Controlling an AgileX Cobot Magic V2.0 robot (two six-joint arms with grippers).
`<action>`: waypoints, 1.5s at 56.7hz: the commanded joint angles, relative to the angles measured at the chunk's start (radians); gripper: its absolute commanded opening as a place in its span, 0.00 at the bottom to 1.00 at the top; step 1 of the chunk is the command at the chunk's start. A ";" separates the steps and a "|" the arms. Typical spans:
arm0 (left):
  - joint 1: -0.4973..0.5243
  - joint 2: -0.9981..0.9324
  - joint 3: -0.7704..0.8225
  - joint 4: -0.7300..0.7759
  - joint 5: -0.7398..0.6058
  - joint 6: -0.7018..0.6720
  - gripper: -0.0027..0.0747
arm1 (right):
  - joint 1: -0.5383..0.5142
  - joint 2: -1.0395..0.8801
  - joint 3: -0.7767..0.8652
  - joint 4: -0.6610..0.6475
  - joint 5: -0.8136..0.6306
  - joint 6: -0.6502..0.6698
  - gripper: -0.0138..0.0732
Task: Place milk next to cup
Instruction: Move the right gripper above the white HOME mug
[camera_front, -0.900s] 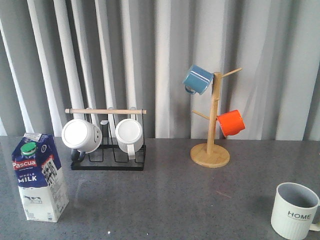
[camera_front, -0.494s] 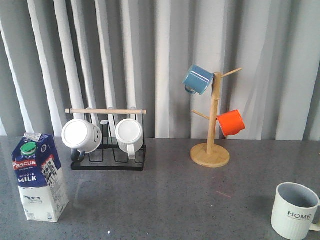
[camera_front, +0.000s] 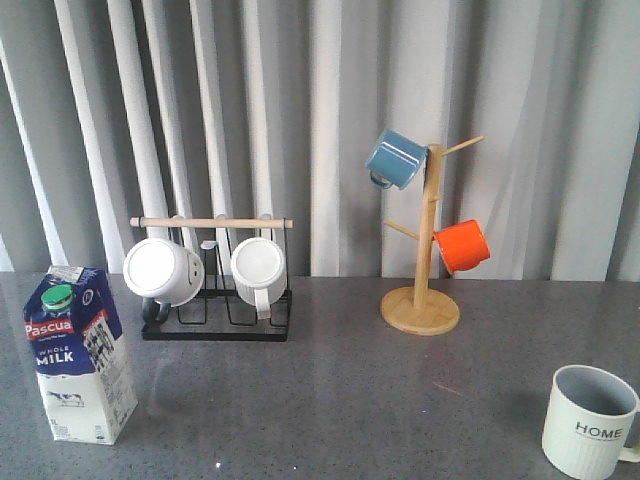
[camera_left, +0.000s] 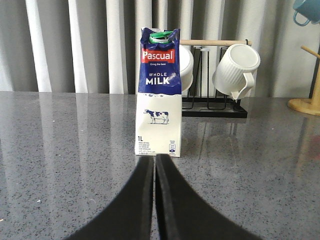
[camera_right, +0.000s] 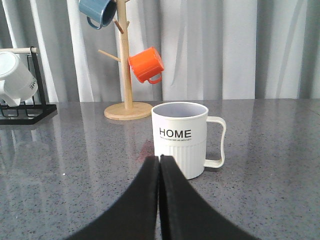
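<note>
On the bench's left, the milk (camera_front: 78, 352) looks stiff, possibly heavy; grip its lower white body. Left claw (camera_left: 154, 162) is pressed together, empty.

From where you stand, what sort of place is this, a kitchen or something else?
Probably a test table dressed up like a kitchen counter, not a real kitchen. A milk carton, a HOME mug and a wooden mug tree sit on a grey table, with only a plain curtain behind.
</note>
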 joint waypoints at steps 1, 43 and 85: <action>-0.007 -0.011 -0.023 -0.010 -0.071 -0.009 0.03 | -0.001 -0.014 0.010 -0.004 -0.068 -0.006 0.15; -0.007 0.264 -0.373 -0.037 -0.159 0.071 0.03 | -0.004 0.226 -0.405 -0.101 -0.123 0.022 0.15; -0.007 0.859 -0.745 -0.046 -0.014 -0.023 0.23 | -0.004 0.792 -0.651 -0.202 0.066 0.018 0.42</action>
